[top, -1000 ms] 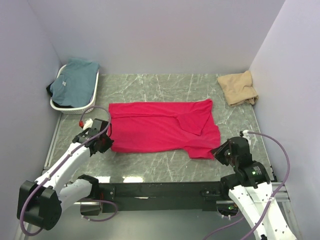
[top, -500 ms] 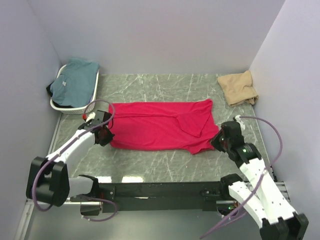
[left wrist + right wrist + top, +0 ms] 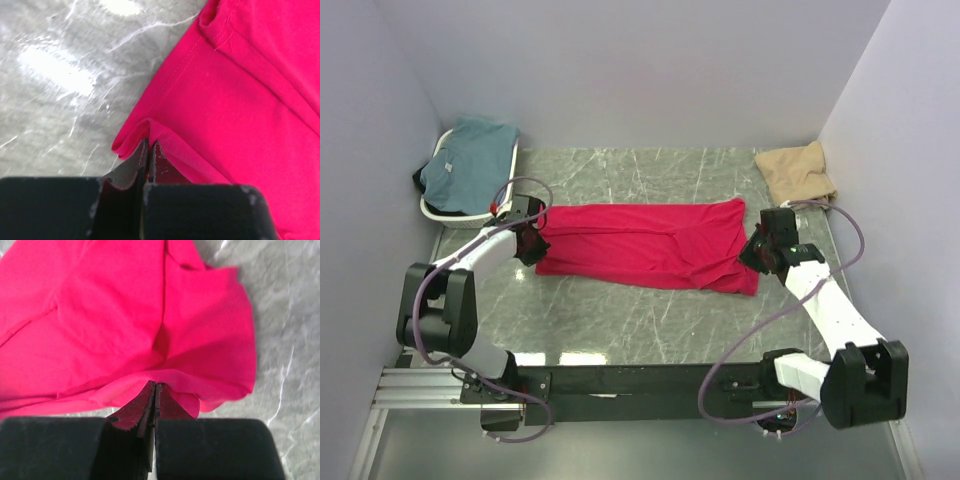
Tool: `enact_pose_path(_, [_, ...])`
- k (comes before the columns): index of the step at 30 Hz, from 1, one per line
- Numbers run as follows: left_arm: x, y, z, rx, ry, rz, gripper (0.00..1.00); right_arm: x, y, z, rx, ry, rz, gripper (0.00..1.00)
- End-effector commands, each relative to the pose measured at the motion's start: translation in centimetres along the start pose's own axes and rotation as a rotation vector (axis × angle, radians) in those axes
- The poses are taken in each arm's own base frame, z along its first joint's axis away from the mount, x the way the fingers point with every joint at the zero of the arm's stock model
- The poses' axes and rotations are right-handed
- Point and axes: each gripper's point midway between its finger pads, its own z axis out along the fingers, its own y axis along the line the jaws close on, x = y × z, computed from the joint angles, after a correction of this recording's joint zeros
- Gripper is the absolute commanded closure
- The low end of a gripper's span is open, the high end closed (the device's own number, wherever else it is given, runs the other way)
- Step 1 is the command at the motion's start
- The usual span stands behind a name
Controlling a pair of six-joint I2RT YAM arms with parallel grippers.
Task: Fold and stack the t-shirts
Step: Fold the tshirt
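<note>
The soft crimson red cloth t-shirt point(image 3: 640, 247) lies as a long band across the middle of the grey-green marbled tabletop point(image 3: 650, 320), its left hem pinched tight by the left gripper point(image 3: 148, 150), its right edge by the right gripper point(image 3: 154, 390).

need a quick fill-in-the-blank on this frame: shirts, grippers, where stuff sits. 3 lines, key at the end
1. The left gripper and the right gripper are each ___ on an edge of the red t-shirt.
2. The teal t-shirt lies in the white ___.
3. The tan t-shirt sits at the far ___ corner of the table.

Missing words: shut; basket; right.
</note>
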Motion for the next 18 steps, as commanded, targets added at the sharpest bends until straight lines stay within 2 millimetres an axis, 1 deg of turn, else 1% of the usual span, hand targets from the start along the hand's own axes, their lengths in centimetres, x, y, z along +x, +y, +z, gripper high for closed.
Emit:
enact_pose_path(1, [-1.5,-1.8,0.6,0.039,-0.016,0.019,0.99,-4.1,1.9,0.5,-0.070,-0.071,-0.027,1.00])
enact_pose_path(5, [-2.0,-2.3,1.2,0.043,-0.005,0.036,0.99,-5.7,1.5,1.3,-0.046,-0.068,-0.031,1.00])
enact_pose_path(7, [-2.1,-2.5,1.2,0.044,0.009,0.054,0.99,-6.0,1.5,1.6,-0.043,-0.066,-0.043,1.00])
enact_pose_path(10, [-2.1,-1.7,0.8,0.017,0.009,0.077,0.99,-6.4,1.1,1.9,-0.029,-0.048,-0.062,1.00])
enact_pose_path(12, [-2.3,-1.1,0.6,-0.001,-0.001,0.081,0.99,-6.7,0.3,1.9,0.009,-0.055,-0.073,1.00])
enact_pose_path(13, [-2.4,-0.7,0.3,-0.009,-0.009,0.077,0.99,-6.7,0.2,1.9,0.009,-0.061,-0.079,1.00])
enact_pose_path(15, [-2.9,0.0,0.0,-0.018,-0.017,0.068,0.99,-7.6,-1.2,1.9,0.036,-0.081,-0.055,1.00])
enact_pose_path(18, [-3.4,0.4,-0.4,-0.014,-0.025,0.057,0.99,-8.2,-1.8,1.7,0.046,-0.093,-0.056,1.00])
